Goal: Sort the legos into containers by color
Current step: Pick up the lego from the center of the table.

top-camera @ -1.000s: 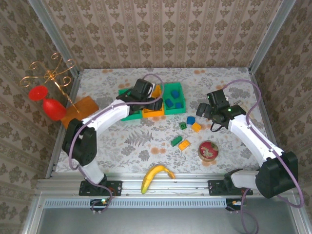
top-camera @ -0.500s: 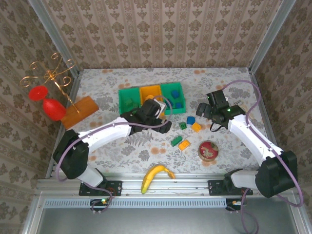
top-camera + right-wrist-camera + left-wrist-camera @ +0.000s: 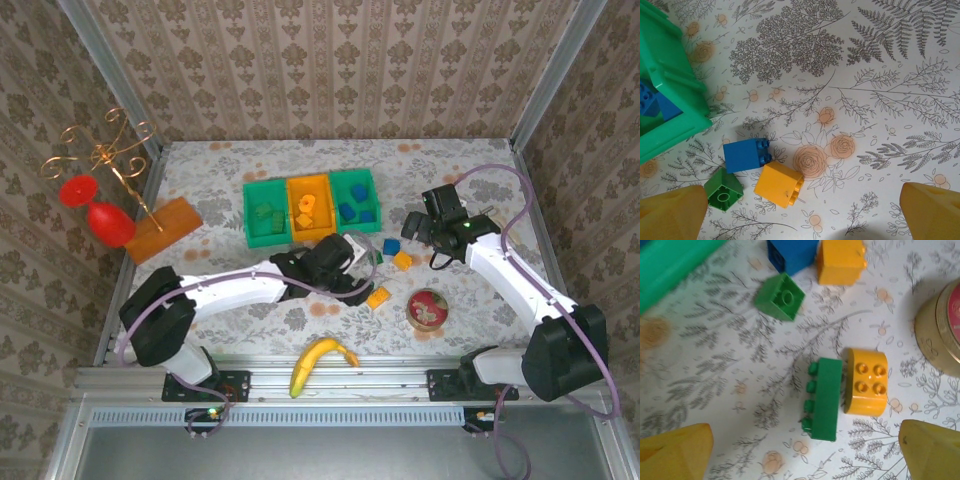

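While the left claw (image 3: 805,452) hangs over the middle of the worktop (image 3: 450,170) with its fingers (image 3: 675,452) spread wide and nothing between them, I take the step in hand to be the approach to a pick. Directly under it lies the long green lego (image 3: 822,399), on its side with its studs pointing left in the wrist view. The orange four-stud lego (image 3: 866,381) touches its other flank, or very nearly does, and the tin (image 3: 940,330) sits near that. Further off lie a small green lego (image 3: 780,296), a blue lego (image 3: 792,252) and an orange cube lego (image 3: 841,260), all loose on the worktop. The containers (image 3: 288,185) stand at the far side. From above I see green pieces in the left green bin (image 3: 247,215), orange ones in the middle and blue ones in the right green bin (image 3: 378,200), so I judge the sorting well along, with five pieces to go. The right claw (image 3: 802,210) is likewise wide apart and empty, hovering near the blue, orange and small green trio. My next move, as I judge it, is to lower the left claw onto the long green lego alone. Though its orange neighbour crowds it, I would keep the wrist in line to close on the brick's two long sides, then carry it to the left green bin.
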You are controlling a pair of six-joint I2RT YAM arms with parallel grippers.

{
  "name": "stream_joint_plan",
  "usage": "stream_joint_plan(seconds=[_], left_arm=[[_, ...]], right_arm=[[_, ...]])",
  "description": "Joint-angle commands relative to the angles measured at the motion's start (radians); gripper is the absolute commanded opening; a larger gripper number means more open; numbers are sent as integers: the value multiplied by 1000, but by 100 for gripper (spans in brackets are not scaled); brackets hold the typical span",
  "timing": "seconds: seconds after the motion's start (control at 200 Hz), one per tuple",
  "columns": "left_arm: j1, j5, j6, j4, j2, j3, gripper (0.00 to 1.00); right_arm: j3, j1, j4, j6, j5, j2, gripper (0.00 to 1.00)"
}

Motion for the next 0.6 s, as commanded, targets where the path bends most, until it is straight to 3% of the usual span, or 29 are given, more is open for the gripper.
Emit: stream_joint_plan(seconds=[0.0, 0.595], left_arm=[[-25, 17, 19, -7, 52, 29, 94], [-30, -14, 10, -49, 231, 110, 60]], right_arm=[[-1, -3, -10, 17, 7, 8, 100], [-4, -3, -19, 13, 23, 2, 100]])
